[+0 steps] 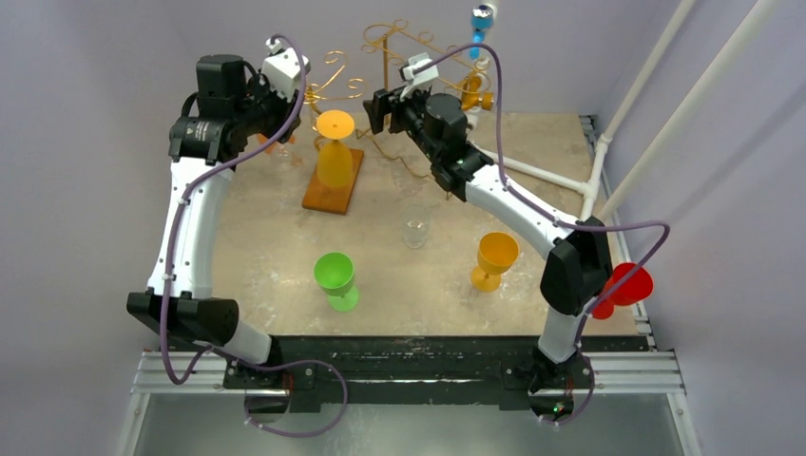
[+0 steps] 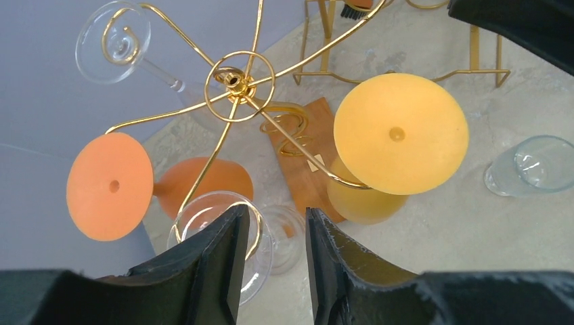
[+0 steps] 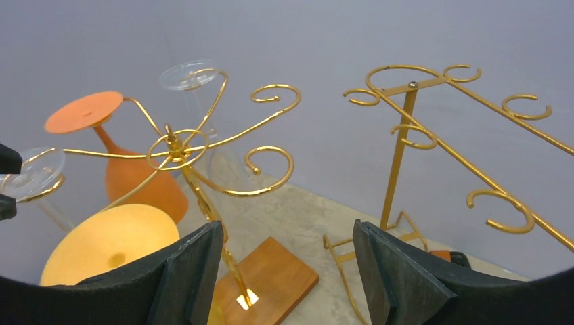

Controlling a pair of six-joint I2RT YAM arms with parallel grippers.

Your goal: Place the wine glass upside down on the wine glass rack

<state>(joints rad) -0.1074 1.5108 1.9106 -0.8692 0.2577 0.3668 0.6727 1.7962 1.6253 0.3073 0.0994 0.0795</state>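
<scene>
**Obs. 1:** Position of the clear stemmed wine glass [image 2: 193, 220]?

**Obs. 2:** Upside down on the curl-hooked gold wire rack [image 2: 233, 81], which stands on a wooden base. The foot sits in one curl and the bowl hangs below. About half the foot is hidden behind the left fingers [image 2: 216, 271]. The stem cannot be made out.

**Obs. 1:** Do those fingers hold it?

**Obs. 2:** They stand parted with a narrow gap. Part of the foot and its curl show through the gap, with the bowl lower down, and nothing is seen pinched. Contact with the foot cannot be judged. In the overhead view the fingers are lost under the arm's wrist, but the glass's bowl shows faintly below it.

**Obs. 1:** The right fingers [image 3: 189, 277]?

**Obs. 2:** Spread wide with nothing between them, just right of the rack. Their lower parts are cut off by the frame edge.

**Obs. 1:** Other items on the rack?

**Obs. 2:** A yellow plastic goblet [image 2: 399, 132], an orange plastic goblet [image 2: 109, 184] and a second clear glass [image 2: 108, 40], all inverted. The last one's bowl blurs into the wall.

**Obs. 1:** Surroundings?

**Obs. 2:** A gold rack with a long looped top stands just beyond, its far end cut off. An upright clear glass [image 1: 415, 228] stands on the beige desk [image 1: 437, 285], near the wooden base.
</scene>
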